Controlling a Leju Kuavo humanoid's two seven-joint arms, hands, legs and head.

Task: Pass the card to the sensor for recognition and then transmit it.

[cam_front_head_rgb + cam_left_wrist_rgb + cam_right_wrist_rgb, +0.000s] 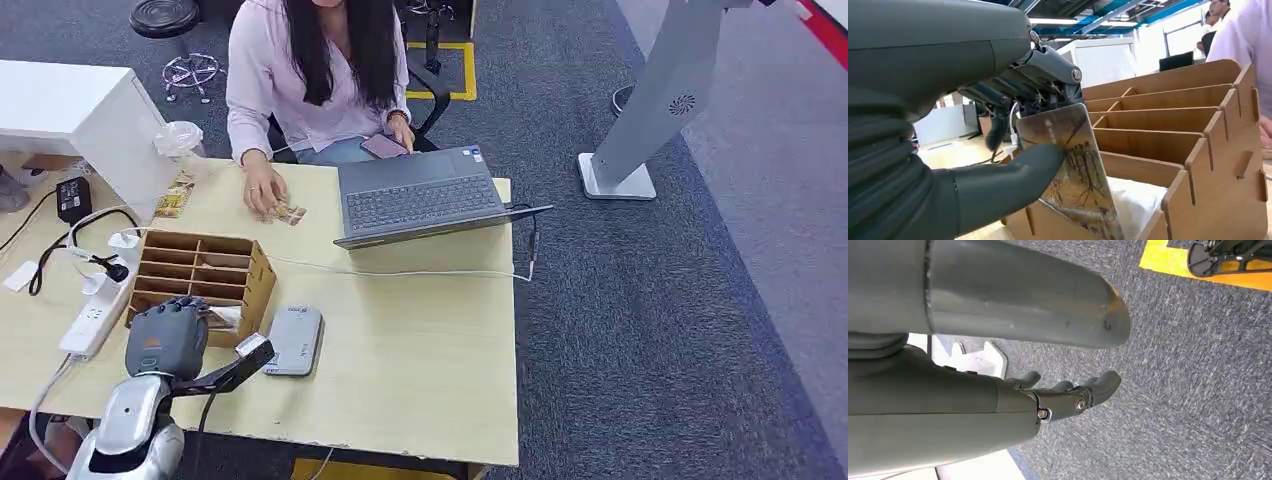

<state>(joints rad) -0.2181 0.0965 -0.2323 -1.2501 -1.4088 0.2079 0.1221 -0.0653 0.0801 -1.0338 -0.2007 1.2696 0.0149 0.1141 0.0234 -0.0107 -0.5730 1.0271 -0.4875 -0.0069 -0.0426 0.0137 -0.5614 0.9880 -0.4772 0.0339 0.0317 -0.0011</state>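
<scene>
The left hand (pixel 1013 150), smooth dark grey with a thick thumb and darker fingers, is clamped on a glossy rectangular card printed with a brownish landscape of bare trees (pixel 1075 175). The card is pinched between thumb and fingers and held tilted, its lower end down inside the nearest slot of a slotted plywood organiser box (pixel 200 275), over something white and soft-looking lying in that slot. A line of tiny pale lettering can be seen on the card, too small to be read.

Just beside the box, a flat grey rounded-corner sensor pad (pixel 293 340) is lying on the pale wood-grain worktop (pixel 420 350). Further back, an open dark grey laptop (pixel 425 195) is parked, with a thin white cable trailing across the worktop in front of it. A white power strip (pixel 90 320) sits on the box's other side.

At the far edge a person in a pale pink shirt (pixel 300 70) is seated, one hand resting on a couple of similar cards.

The right hand (pixel 1068 390) is hanging over blue-grey carpet, fingers loosely apart, nothing held.
</scene>
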